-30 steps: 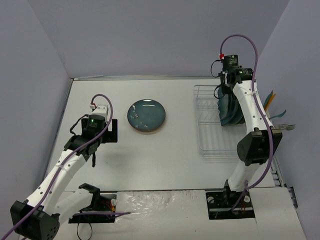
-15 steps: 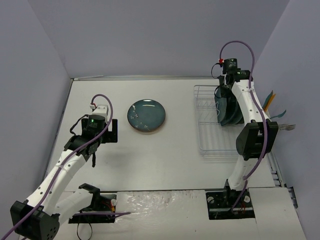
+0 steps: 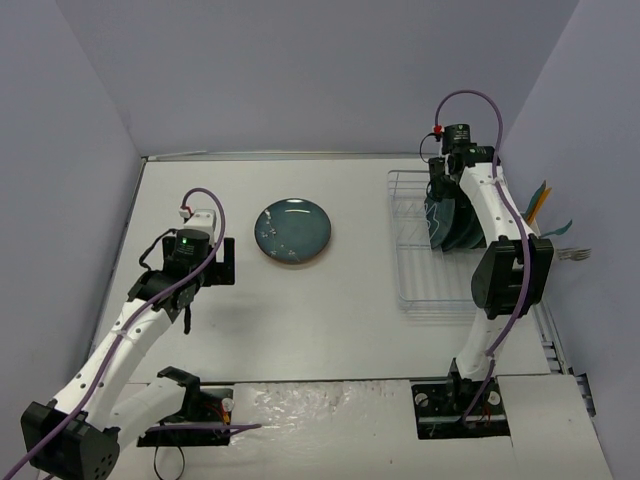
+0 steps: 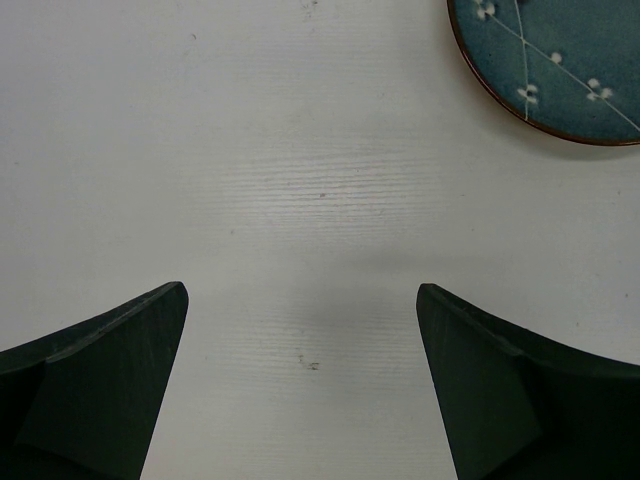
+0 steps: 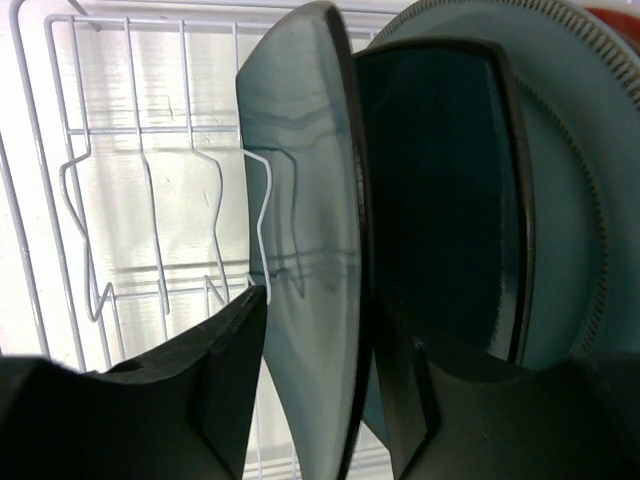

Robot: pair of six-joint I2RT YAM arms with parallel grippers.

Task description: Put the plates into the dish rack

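Observation:
A blue-teal plate with white blossoms and a brown rim (image 3: 292, 231) lies flat on the table; its edge shows in the left wrist view (image 4: 560, 70). My left gripper (image 3: 222, 262) is open and empty over bare table (image 4: 300, 300), left of that plate. The white wire dish rack (image 3: 415, 275) stands at the right. Several plates stand on edge in it (image 3: 447, 222): a grey-green one (image 5: 300, 200), a dark teal squarish one (image 5: 440, 200), a blue-teal round one (image 5: 565, 150), and a sliver of a red one (image 5: 622, 14). My right gripper (image 5: 315, 300) straddles the grey-green plate's rim, jaws opening to let go of it.
A utensil holder with teal and orange utensils (image 3: 545, 205) hangs on the rack's right side, and a fork (image 3: 568, 254) sticks out there. The rack's front slots (image 5: 150, 230) hold nothing. Purple walls close in the table on three sides.

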